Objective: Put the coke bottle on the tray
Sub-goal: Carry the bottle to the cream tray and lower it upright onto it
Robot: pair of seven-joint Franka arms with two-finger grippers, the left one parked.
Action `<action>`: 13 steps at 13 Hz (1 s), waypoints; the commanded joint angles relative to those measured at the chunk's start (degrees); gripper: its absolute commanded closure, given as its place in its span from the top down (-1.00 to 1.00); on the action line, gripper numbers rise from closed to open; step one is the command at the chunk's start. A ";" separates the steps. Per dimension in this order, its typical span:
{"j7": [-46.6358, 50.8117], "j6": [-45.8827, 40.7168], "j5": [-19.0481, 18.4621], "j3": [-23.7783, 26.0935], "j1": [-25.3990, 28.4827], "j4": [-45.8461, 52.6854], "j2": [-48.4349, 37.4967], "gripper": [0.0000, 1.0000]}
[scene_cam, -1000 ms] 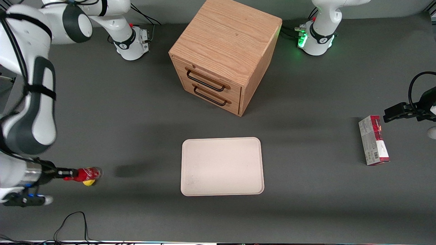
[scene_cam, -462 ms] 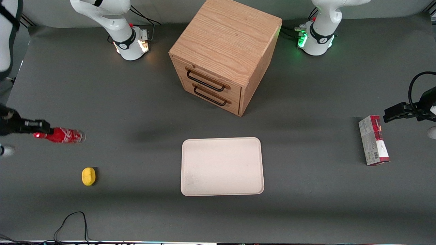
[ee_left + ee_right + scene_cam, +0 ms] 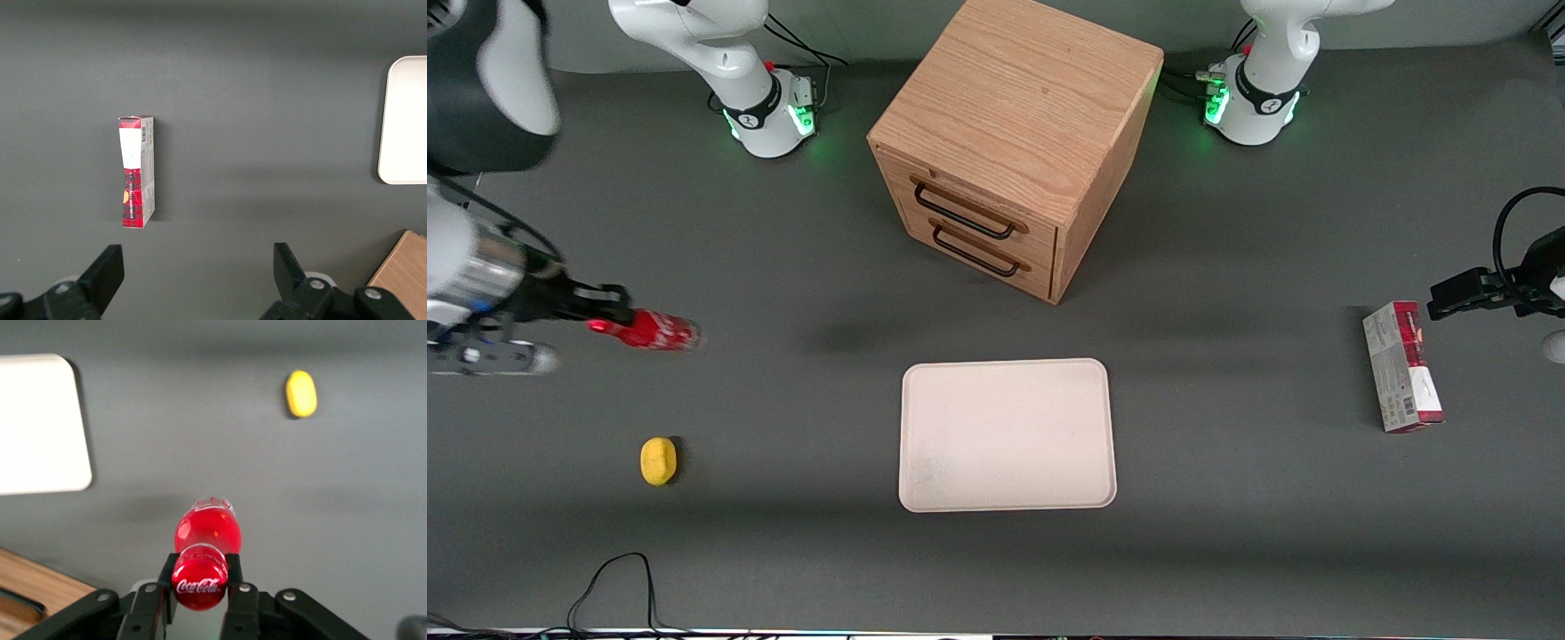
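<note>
My right gripper (image 3: 609,316) is shut on the coke bottle (image 3: 654,332), a small red bottle with a red cap and white lettering. It holds the bottle by the neck above the table, toward the working arm's end. In the right wrist view the black fingers (image 3: 239,579) clamp just under the red cap, and the coke bottle (image 3: 205,535) points away from the gripper (image 3: 200,577). The cream-white tray (image 3: 1008,435) lies flat in the middle of the table, nearer to the front camera than the cabinet. It also shows in the right wrist view (image 3: 37,427).
A wooden drawer cabinet (image 3: 1014,142) with two black handles stands farther from the front camera than the tray. A yellow lemon-like lump (image 3: 658,461) lies on the table nearer the camera than the bottle. A red-and-white carton (image 3: 1402,366) lies toward the parked arm's end.
The gripper has lifted the bottle from beside the yellow lump, carried it away from the front camera, and now shifted it a little toward the tray.
</note>
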 commanded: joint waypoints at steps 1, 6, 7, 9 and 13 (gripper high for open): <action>11.12 -1.28 0.40 -0.03 5.33 15.24 11.79 -1.00; 24.67 6.16 0.49 4.98 9.20 25.83 24.55 -1.00; 26.78 9.23 0.40 4.89 9.91 25.83 26.48 -1.00; 28.99 13.99 0.14 4.46 11.75 25.83 29.83 -1.00; 34.09 22.26 -4.69 4.45 14.22 25.92 35.28 -1.00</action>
